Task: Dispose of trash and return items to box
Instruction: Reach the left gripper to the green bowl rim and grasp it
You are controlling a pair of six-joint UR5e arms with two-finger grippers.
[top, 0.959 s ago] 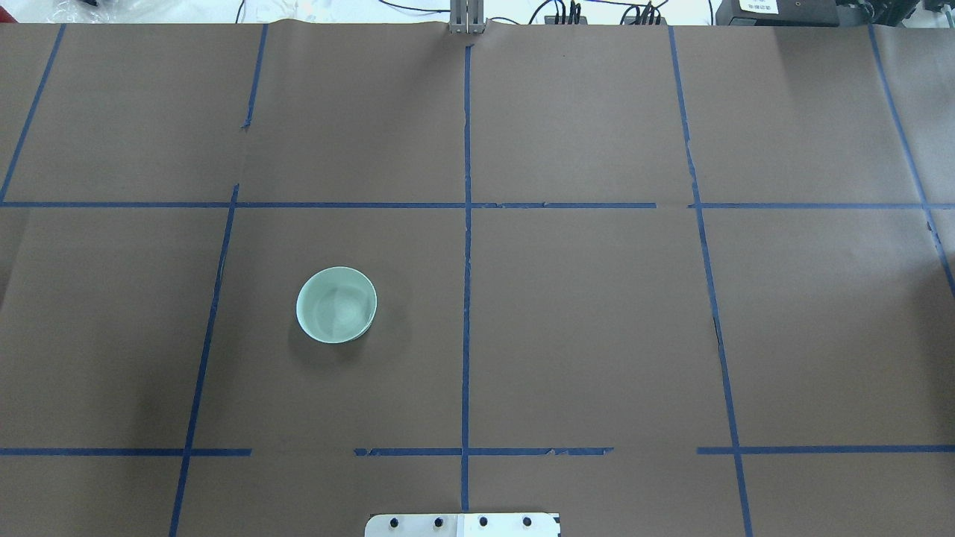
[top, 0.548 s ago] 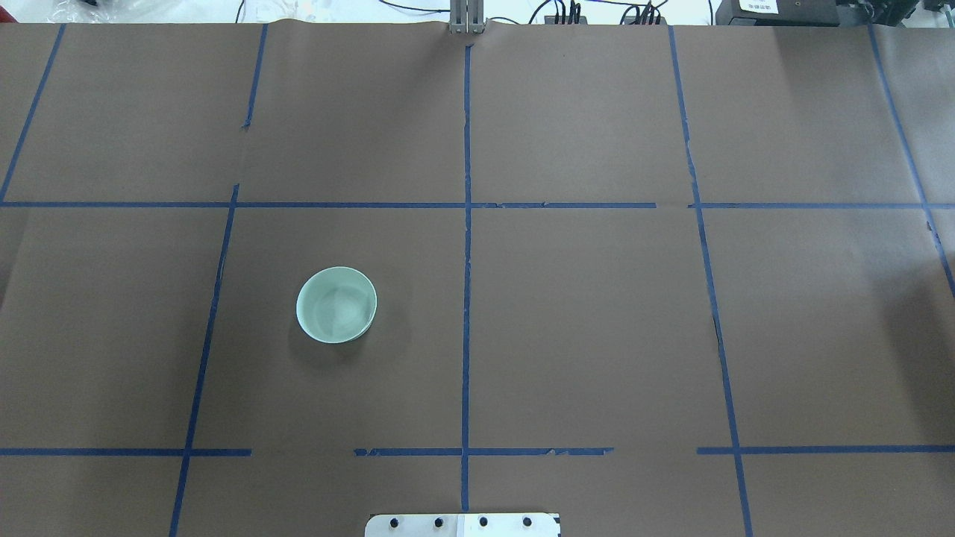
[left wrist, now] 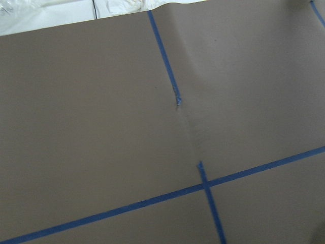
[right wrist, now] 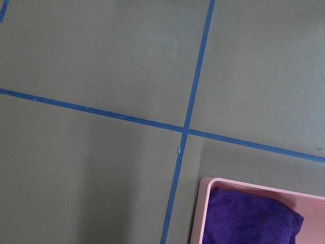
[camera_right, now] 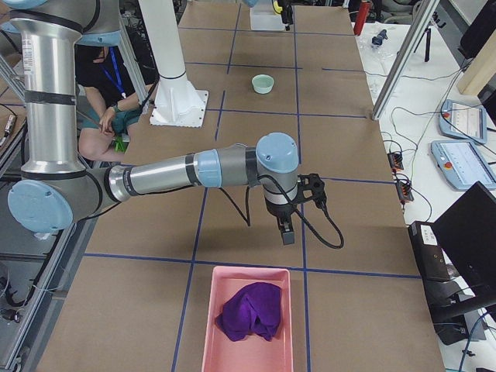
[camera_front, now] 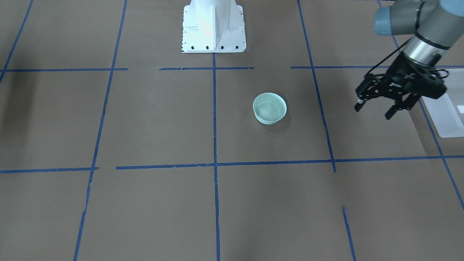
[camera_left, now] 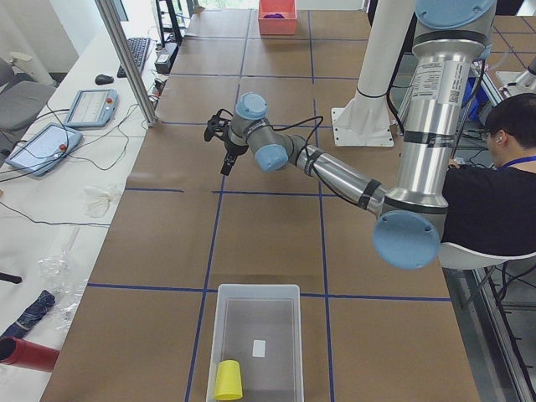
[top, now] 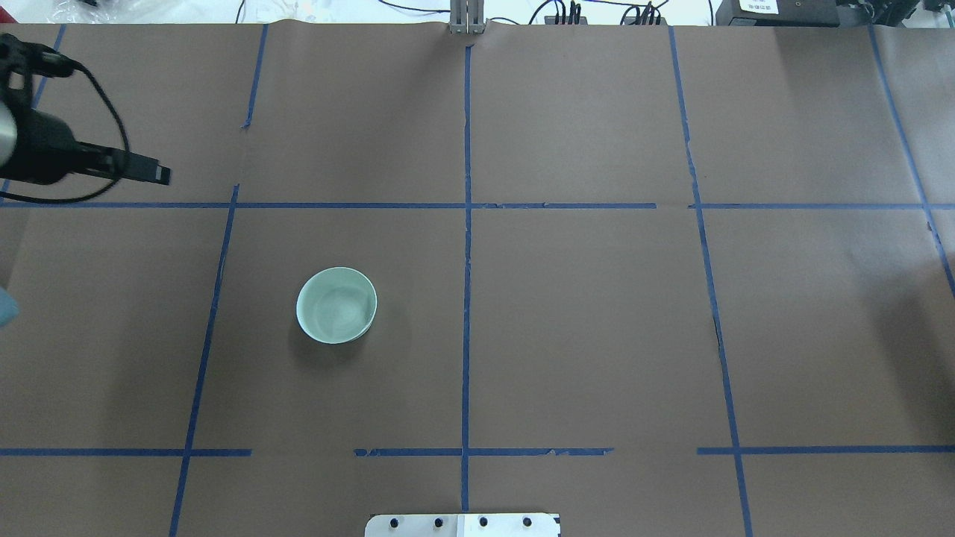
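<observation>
The pale mint-green bowl [camera_front: 269, 107] stands upright and empty on the brown table, also in the overhead view [top: 336, 304]. My left gripper [camera_front: 374, 111] is open and empty. It hangs above the table between the bowl and the box, well clear of the bowl. One of its fingers [top: 148, 171] shows at the overhead view's upper left. The frosted box [camera_left: 219, 328] holds a yellow cup [camera_left: 228, 381]; its corner also shows in the front-facing view [camera_front: 444, 119]. My right gripper [camera_right: 287, 232] hovers near a pink tray; it is open.
The pink tray [camera_right: 213, 325] with a purple cloth [camera_right: 249, 311] lies at the table's right end, far from the bowl. The white robot base [camera_front: 214, 29] stands at the table's near edge. An operator [camera_left: 498, 180] sits behind the robot.
My left arm and gripper have come into the overhead view at the upper left; they were out of it before. The bowl has not moved.
</observation>
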